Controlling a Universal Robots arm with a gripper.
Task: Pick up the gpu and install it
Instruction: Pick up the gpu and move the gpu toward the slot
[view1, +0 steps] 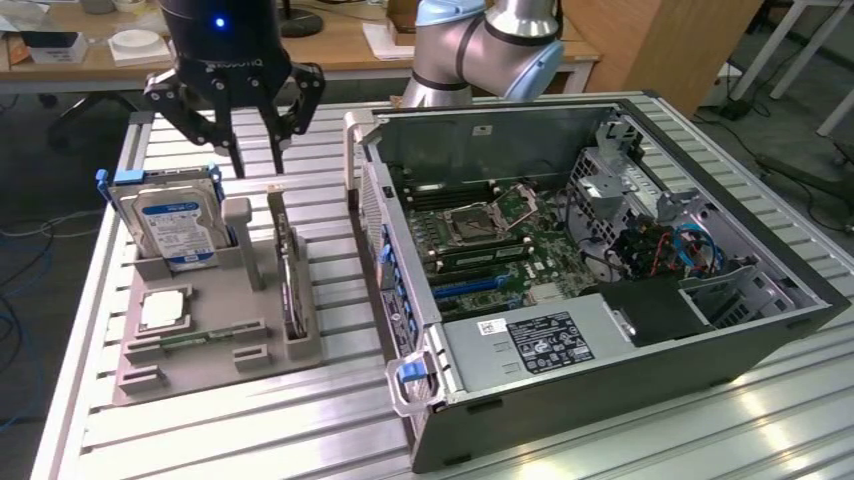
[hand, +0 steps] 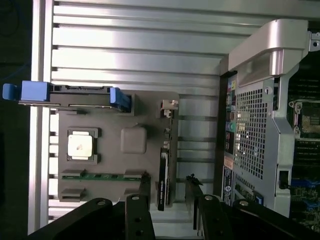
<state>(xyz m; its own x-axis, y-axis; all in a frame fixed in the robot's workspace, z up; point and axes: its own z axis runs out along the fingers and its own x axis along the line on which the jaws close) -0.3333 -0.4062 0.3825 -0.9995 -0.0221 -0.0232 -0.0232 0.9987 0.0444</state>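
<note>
The gpu (view1: 288, 285) stands on edge in a slot of the grey holder (view1: 254, 335), a thin dark card. In the wrist view the gpu (hand: 163, 175) shows as a narrow black strip running towards the gap between my two black fingers (hand: 144, 197). My gripper (view1: 256, 165) hangs part open above the right side of the holder, well above the card and touching nothing. From the wrist, the gripper (hand: 168, 195) has nothing between its fingers.
A silver hard drive (view1: 167, 220) with blue clips stands in the holder beside the card. A processor chip (view1: 160, 310) lies flat there and a memory stick (view1: 200, 338) stands on edge. The open computer case (view1: 601, 250) lies close on the exterior view's right, motherboard (view1: 494, 240) exposed.
</note>
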